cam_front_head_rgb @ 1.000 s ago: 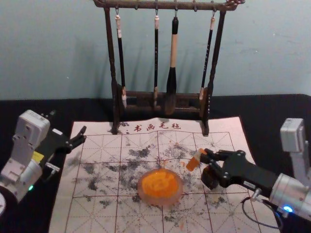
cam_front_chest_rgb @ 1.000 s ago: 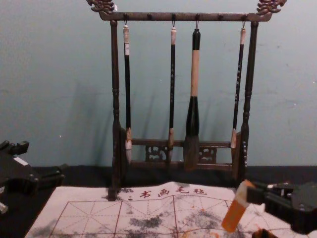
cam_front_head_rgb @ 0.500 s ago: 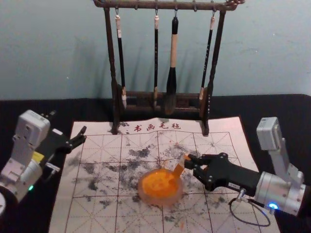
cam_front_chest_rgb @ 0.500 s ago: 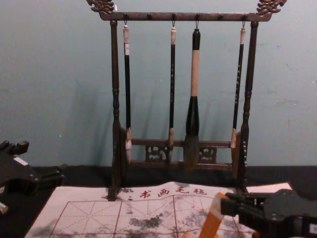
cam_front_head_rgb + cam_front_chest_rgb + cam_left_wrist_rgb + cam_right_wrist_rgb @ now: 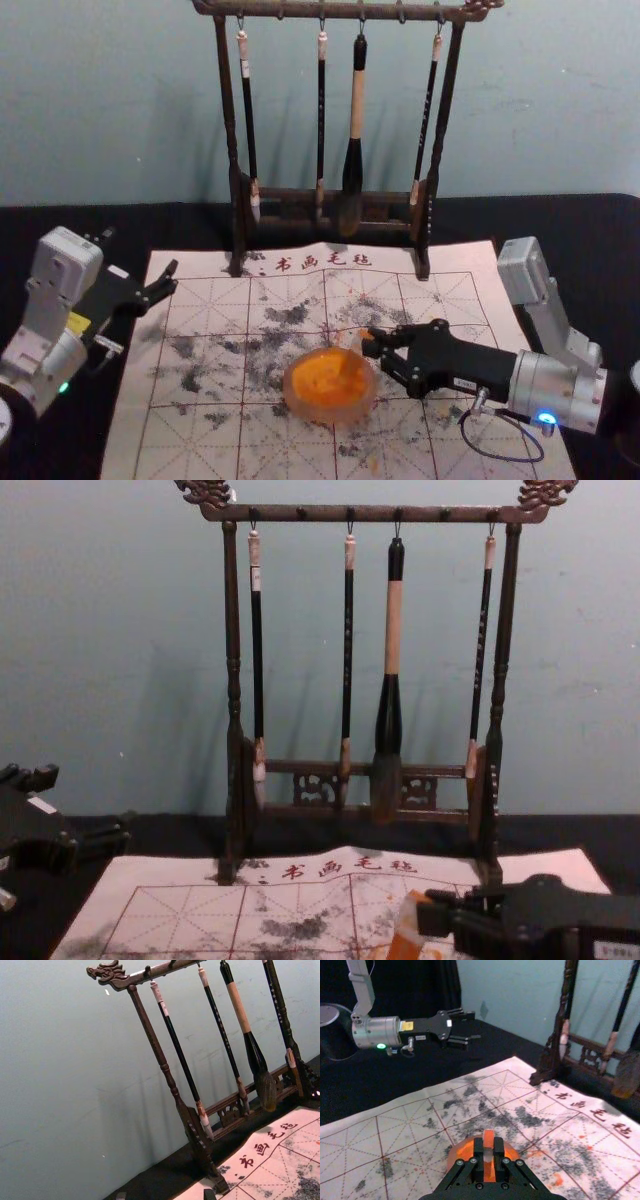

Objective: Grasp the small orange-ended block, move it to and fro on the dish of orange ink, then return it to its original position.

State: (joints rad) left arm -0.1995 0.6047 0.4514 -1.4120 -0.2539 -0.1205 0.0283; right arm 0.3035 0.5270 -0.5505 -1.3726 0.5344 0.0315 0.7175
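Block [image 5: 407, 930], small and orange-ended, is clamped between the fingers of the right tool [image 5: 488, 1151], by its upper part. It slants: the held end is up on the right side of the dish of orange ink [image 5: 318, 374], and the long axis runs down and leftward over the ink. Whether the lower end touches the ink I can't tell. The to-and-fro strokes look like the step in hand, so that slant matters most; the dish's right rim would be the thing to avoid catching. The right arm is the nearer one. The left tool [image 5: 474, 1026] is parked left of the dish, well apart from it, fingers spread. Compared with a second ago, when the block was off the dish's right side, it has moved left, over the ink.
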